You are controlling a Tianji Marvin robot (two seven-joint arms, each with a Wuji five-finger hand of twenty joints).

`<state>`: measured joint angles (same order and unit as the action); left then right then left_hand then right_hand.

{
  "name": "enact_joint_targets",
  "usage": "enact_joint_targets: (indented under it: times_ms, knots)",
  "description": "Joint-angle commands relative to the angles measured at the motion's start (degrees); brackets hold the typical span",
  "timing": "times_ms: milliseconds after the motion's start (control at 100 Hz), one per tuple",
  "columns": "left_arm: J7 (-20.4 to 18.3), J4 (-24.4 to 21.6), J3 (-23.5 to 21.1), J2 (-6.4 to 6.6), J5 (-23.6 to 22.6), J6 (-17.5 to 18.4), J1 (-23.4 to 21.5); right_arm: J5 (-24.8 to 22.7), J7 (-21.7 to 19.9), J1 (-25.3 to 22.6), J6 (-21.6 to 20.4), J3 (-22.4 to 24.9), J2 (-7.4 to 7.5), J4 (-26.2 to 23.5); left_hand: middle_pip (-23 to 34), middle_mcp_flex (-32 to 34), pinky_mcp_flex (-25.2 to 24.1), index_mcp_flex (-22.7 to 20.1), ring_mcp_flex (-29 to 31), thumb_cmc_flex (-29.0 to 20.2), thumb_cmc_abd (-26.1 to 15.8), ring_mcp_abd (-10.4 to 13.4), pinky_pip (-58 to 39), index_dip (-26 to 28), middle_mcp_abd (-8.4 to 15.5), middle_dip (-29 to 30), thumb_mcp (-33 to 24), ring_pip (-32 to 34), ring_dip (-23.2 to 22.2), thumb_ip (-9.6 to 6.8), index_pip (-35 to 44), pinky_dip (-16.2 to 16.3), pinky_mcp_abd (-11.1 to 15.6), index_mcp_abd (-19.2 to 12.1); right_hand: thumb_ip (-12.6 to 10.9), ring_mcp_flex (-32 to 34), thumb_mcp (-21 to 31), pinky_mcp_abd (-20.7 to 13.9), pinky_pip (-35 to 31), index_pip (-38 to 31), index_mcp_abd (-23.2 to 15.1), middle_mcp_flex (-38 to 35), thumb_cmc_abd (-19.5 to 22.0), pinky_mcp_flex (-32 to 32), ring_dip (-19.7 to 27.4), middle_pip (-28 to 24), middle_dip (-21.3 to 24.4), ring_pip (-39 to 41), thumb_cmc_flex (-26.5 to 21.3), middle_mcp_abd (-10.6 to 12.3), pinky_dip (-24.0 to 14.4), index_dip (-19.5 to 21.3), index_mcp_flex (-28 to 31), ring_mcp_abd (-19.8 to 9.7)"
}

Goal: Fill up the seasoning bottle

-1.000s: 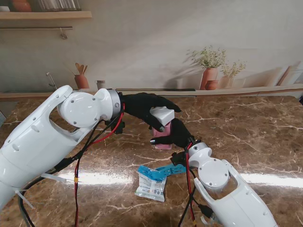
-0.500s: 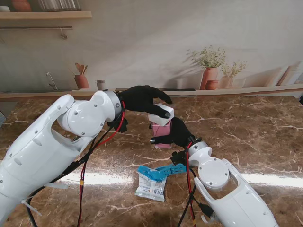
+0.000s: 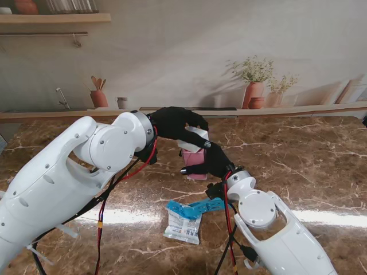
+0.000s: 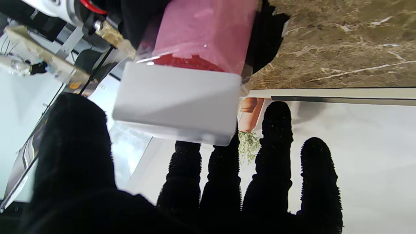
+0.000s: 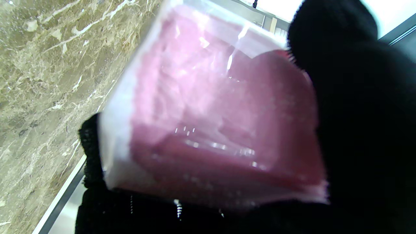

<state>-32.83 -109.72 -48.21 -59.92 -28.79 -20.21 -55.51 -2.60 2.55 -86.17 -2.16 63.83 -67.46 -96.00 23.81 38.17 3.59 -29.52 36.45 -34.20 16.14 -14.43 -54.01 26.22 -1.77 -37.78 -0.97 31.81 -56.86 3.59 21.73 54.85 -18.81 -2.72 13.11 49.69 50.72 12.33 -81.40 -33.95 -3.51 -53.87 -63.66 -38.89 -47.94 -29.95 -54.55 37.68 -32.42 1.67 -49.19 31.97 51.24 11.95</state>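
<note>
Right hand (image 3: pixel 213 162) wraps the pink bottle (image 3: pixel 194 160) low on its body, held above the table. Left hand (image 3: pixel 175 123) sits over the white lid (image 3: pixel 195 139); fingers curl around it, but can't tell if it's clamped or just resting. Bottle walls look clear, rigid plastic, smooth, likely slippery; part-filled, so probably light. Best hold: flat sides of the body, lid by its short edges. Torn sachet (image 3: pixel 184 222) lies nearer to me, apart from the bottle. Marble table (image 3: pixel 298 154) is open to the right; far edge meets the wall ledge, well apart.
</note>
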Motion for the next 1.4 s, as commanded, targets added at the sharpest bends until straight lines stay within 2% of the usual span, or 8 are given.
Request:
enact_joint_targets:
  times_ms: [0, 30, 120, 190, 570, 960, 1140, 1390]
  knots:
    - [-1.0, -0.3, 0.1, 0.46, -0.2, 1.0, 0.6, 0.5, -0.7, 0.0, 0.4, 0.1, -0.19, -0.2, -0.1, 0.5, -2.2, 2.5, -2.8, -3.4, 0.6, 0.6, 1.8, -0.5, 3.5, -0.7, 0.1, -2.5, 1.4, -2.79, -1.8, -0.9, -1.2, -2.2, 1.8, 7.9, 17.8, -7.3, -5.9, -11.0, -7.6, -6.3, 26.7, -1.3, -6.0, -8.2, -3.2, 31.2, -16.8, 1.6, -2.4, -0.7, 9.5, -14.1]
    - [-1.5, -0.3, 0.1, 0.59, -0.3, 1.5, 0.8, 0.5, -0.7, 0.0, 0.4, 0.1, -0.20, -0.2, -0.7, 0.2, -2.8, 2.6, -3.4, -5.7, 1.3, 0.8, 2.8, -1.1, 3.9, -0.2, -1.6, -3.3, 2.0, -3.10, -2.5, -1.0, -1.0, -2.5, 1.8, 7.9, 17.8, -7.3, -5.9, -11.0, -7.6, -6.3, 26.7, -1.3, -6.0, -8.2, -3.2, 31.2, -16.8, 1.6, -2.4, -0.7, 9.5, -14.1]
    - [-2.6, -0.3, 0.1, 0.88, -1.0, 2.8, 1.0, 0.5, -0.8, 0.0, 0.4, 0.1, -0.19, -0.3, -2.6, -0.8, -3.7, 3.0, -4.8, -0.5, 7.5, 1.8, 5.5, -3.1, 4.5, 2.8, -32.8, -5.4, 3.4, -1.34, -3.2, -0.4, -0.5, -3.3, 1.8, 7.9, 17.8, -7.3, -5.9, -11.0, -7.7, -6.3, 26.8, -1.3, -6.0, -8.2, -3.2, 31.2, -16.8, 1.6, -2.5, -0.7, 9.5, -14.1]
    - [-3.5, -0.3, 0.0, 1.07, -0.9, 3.5, 1.2, 0.5, -0.8, 0.0, 0.4, 0.2, -0.18, -0.3, -3.4, -1.1, -4.4, 3.2, -5.2, -0.5, 8.6, 2.3, 7.1, -3.6, 4.8, 4.0, -41.3, -6.3, 3.8, -1.01, -3.5, -0.8, -0.4, -3.8, 1.8, 7.9, 17.8, -7.3, -5.9, -11.0, -7.7, -6.3, 26.8, -1.3, -6.0, -8.2, -3.2, 31.2, -16.8, 1.6, -2.5, -0.7, 9.5, -14.1]
    - [-7.3, 0.4, -0.8, 1.97, 2.5, 7.7, 1.9, 0.9, -0.6, -0.4, 0.6, 0.6, -0.23, -0.6, -11.0, -7.9, -8.9, 6.2, -10.5, -7.0, 12.4, 4.6, 18.9, -8.8, 6.0, 16.2, -56.7, -14.7, 11.0, 0.62, -6.4, -2.4, 5.2, -6.1, 1.8, 7.7, 17.8, -7.2, -5.8, -11.0, -7.6, -6.3, 26.8, -1.3, -6.1, -8.2, -3.3, 31.2, -16.8, 1.6, -2.5, -0.7, 9.5, -14.2]
    - [-11.7, 2.1, -2.2, 2.88, 11.3, 10.6, 2.7, 1.1, -0.8, -0.7, 0.7, 1.1, -0.16, -0.8, -18.5, -28.8, -10.4, 17.0, -26.6, -9.4, 12.9, 7.4, 38.6, -13.7, 6.6, 25.6, -54.8, -25.8, 28.2, 0.67, -13.5, -1.0, 10.6, -8.7, 1.8, 7.8, 18.1, -7.2, -5.8, -10.9, -7.6, -6.3, 26.8, -1.2, -6.1, -8.2, -3.3, 31.3, -17.0, 1.7, -2.6, -0.5, 9.7, -14.1]
    - [-10.1, 1.5, -4.3, 2.63, 10.2, 10.7, 0.9, 1.1, -1.0, -0.7, 0.6, 1.0, -0.11, -0.9, -24.0, -31.5, -9.2, 19.5, -34.4, -2.9, 16.5, 6.7, 43.0, -15.8, 5.1, 26.1, -41.3, -27.4, 33.5, 1.39, -16.8, -7.4, 10.6, -6.9, 1.8, 7.8, 18.2, -7.2, -5.8, -11.0, -7.6, -6.3, 26.7, -1.2, -6.1, -8.3, -3.3, 31.3, -17.0, 1.7, -2.6, -0.4, 10.1, -14.1]
    - [-2.5, -1.2, -6.0, 1.17, 2.8, 6.7, -3.0, 1.0, -1.2, -0.5, 0.7, 0.8, -0.07, -0.8, -13.5, -24.6, -10.3, 12.2, -25.5, 2.4, 9.3, 3.9, 36.2, -10.9, -1.9, 16.8, -11.6, -21.0, 24.2, -0.17, -13.8, 2.5, 9.6, 11.9, 1.9, 7.7, 18.4, -7.2, -5.8, -11.1, -7.7, -6.4, 26.7, -1.2, -6.1, -8.3, -3.4, 31.3, -17.0, 1.7, -2.6, -0.1, 10.6, -14.0]
